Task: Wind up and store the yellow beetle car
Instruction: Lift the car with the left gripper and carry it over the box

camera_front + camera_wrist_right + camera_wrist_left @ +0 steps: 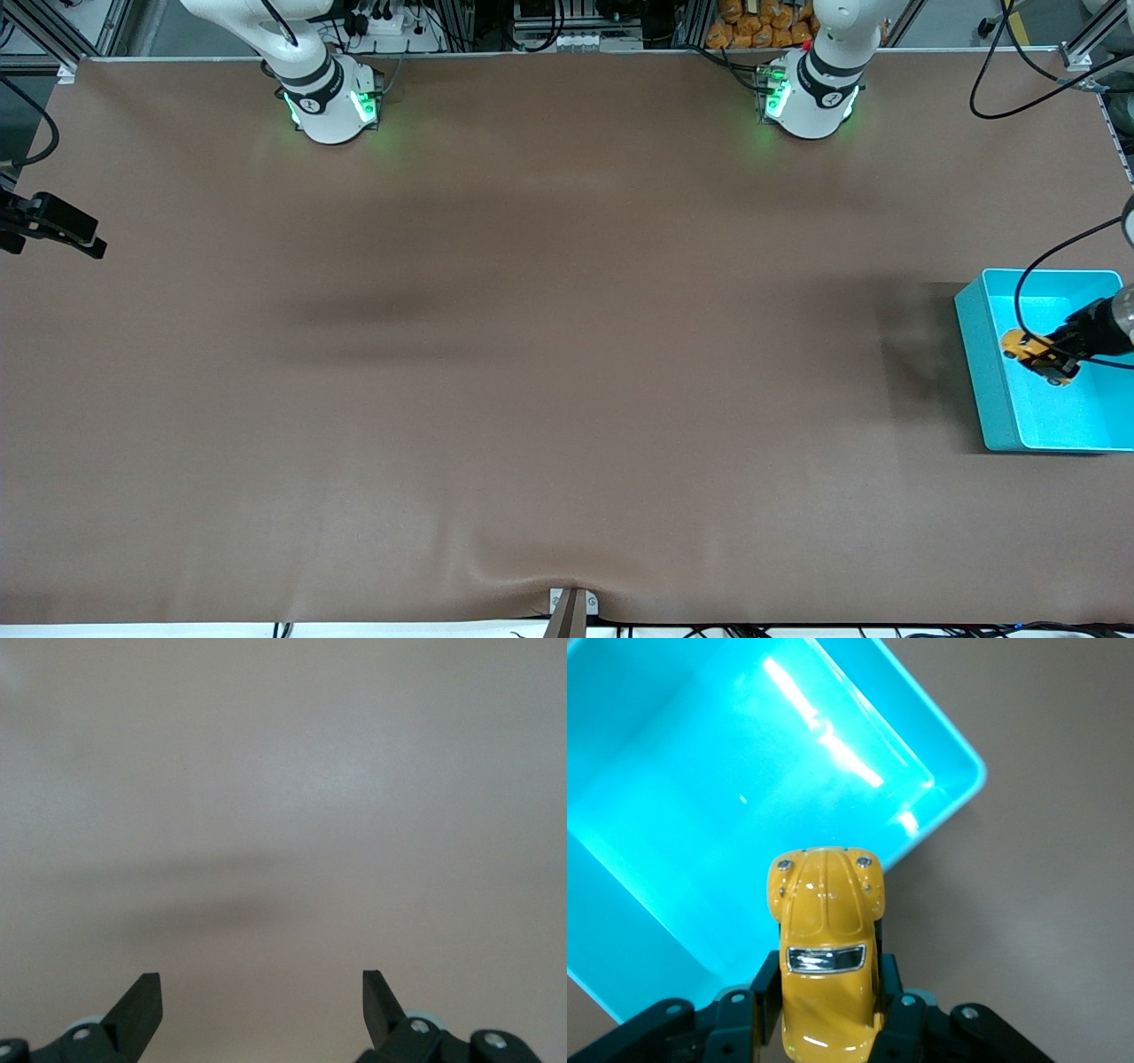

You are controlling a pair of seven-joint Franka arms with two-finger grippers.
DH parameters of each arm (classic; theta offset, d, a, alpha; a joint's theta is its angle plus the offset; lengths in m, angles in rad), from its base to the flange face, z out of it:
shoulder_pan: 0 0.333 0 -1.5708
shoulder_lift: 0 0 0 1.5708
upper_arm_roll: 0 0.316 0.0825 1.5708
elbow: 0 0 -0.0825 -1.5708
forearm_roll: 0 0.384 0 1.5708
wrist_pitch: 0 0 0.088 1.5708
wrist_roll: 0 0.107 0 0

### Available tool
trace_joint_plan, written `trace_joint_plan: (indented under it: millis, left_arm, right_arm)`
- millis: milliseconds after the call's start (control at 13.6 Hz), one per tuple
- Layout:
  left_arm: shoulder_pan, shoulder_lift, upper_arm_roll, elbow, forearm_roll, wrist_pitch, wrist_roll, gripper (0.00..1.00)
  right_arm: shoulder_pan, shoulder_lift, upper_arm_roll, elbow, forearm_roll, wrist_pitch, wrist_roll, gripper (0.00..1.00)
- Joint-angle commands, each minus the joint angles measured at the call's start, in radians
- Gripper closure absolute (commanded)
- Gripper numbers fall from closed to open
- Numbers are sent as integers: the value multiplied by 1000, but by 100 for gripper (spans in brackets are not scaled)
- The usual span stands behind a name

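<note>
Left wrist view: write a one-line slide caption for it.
Left claw shut on the yellow beetle car, held above the turquoise bin, which stands on the brown table.

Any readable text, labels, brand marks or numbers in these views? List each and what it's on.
None readable.
car: no badge, plate or lettering shows on its roof or hood.
bin: plain turquoise, no label.
Arm bases: one small dark mark on each base's white collar, too small to read.
Orange packets at the table's edge by the left arm's base: any print is too small to read.
</note>
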Motion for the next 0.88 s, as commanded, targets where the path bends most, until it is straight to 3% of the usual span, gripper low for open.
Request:
trace_joint_plan:
  millis: [0, 441, 808]
  left_arm:
    - [62, 32, -7, 40, 23, -22, 211, 100]
    - [117, 103, -6, 69, 23, 15, 512, 100]
    - [192, 174, -6, 66, 23, 130, 754, 100]
  right_arm:
    - [-12, -13, 6, -4, 13, -6, 10, 0]
    - [-10, -13, 6, -4, 13, -6, 10, 0]
    - [-12, -13, 6, -4, 13, -6, 10, 0]
